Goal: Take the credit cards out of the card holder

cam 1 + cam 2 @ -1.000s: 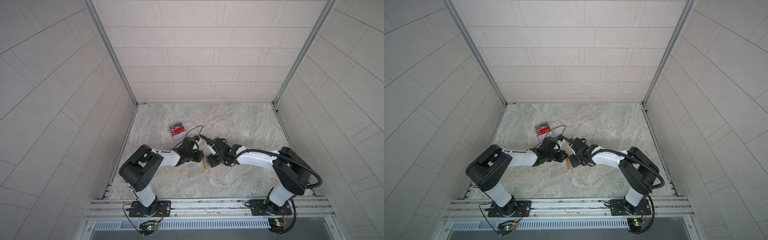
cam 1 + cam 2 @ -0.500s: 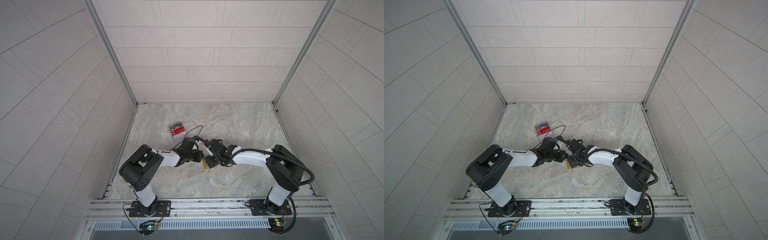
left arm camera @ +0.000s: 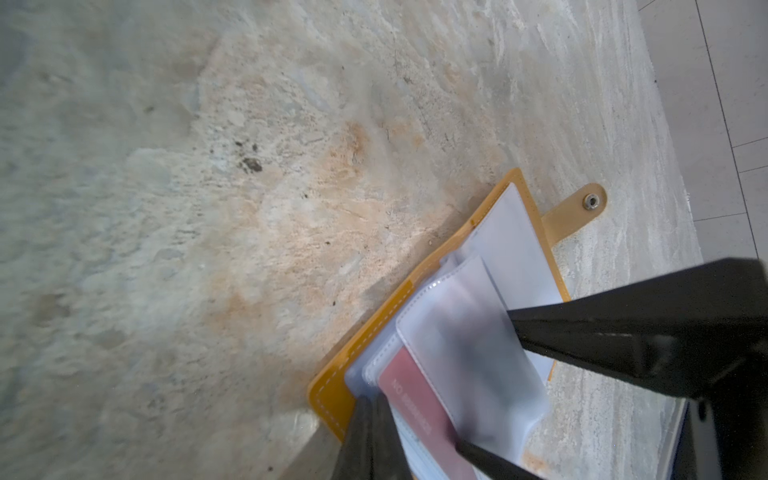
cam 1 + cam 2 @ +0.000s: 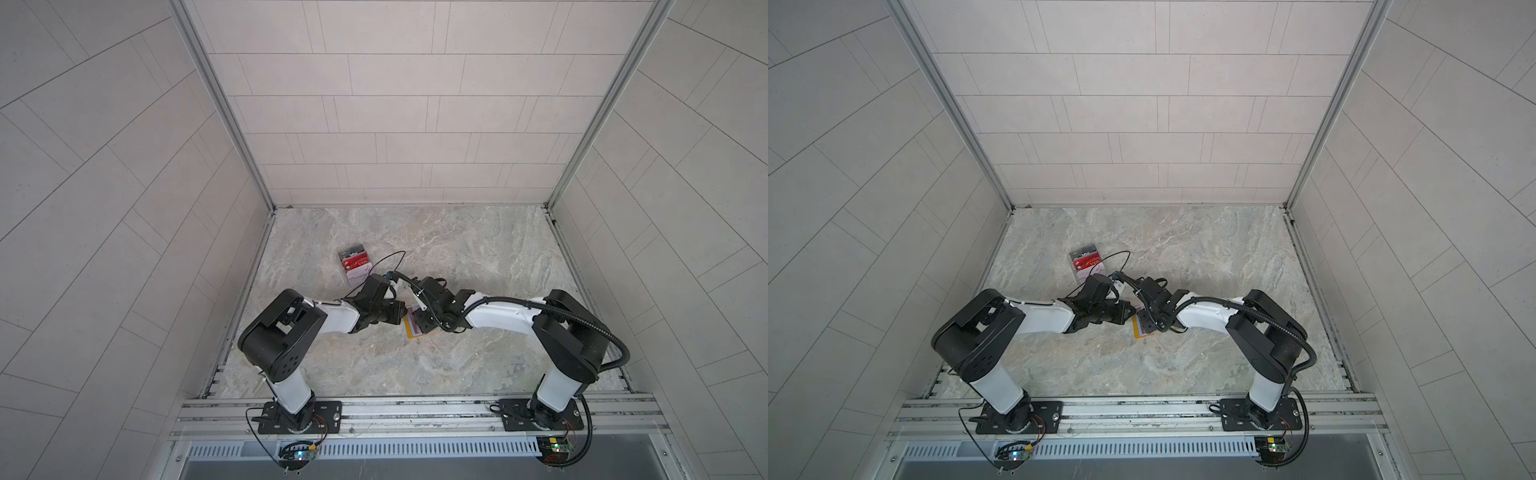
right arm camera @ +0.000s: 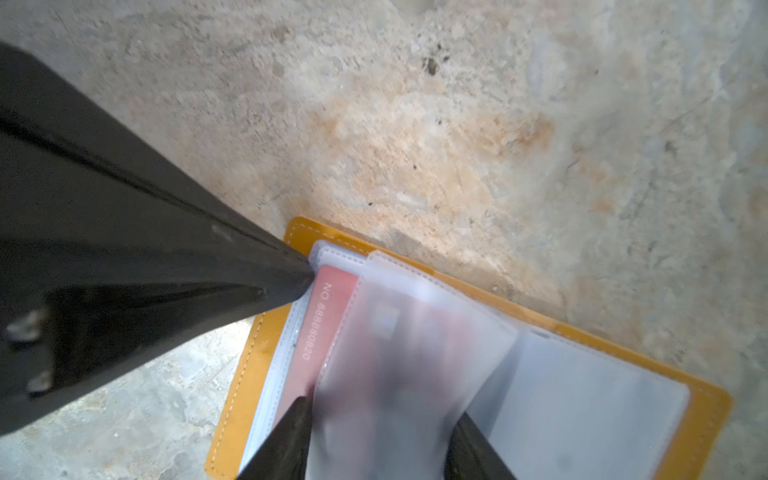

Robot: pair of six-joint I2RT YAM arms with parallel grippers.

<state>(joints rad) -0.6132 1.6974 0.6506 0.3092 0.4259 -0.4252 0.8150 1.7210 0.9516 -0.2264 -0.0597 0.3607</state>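
The left gripper (image 5: 305, 275), jaws together, touches a corner of the mustard-yellow leather-look card holder (image 5: 249, 374) beside its red plastic credit card (image 5: 332, 307); the right gripper (image 5: 380, 424), jaws apart, straddles its clear sleeve (image 5: 415, 353).

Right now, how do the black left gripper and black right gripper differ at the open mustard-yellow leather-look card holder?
The left gripper is shut to a point; the right gripper has jaws apart. The left gripper's tip presses a sleeve corner of the card holder; the right gripper straddles a raised clear plastic sleeve. Both meet over the holder, by a sleeved red credit card.
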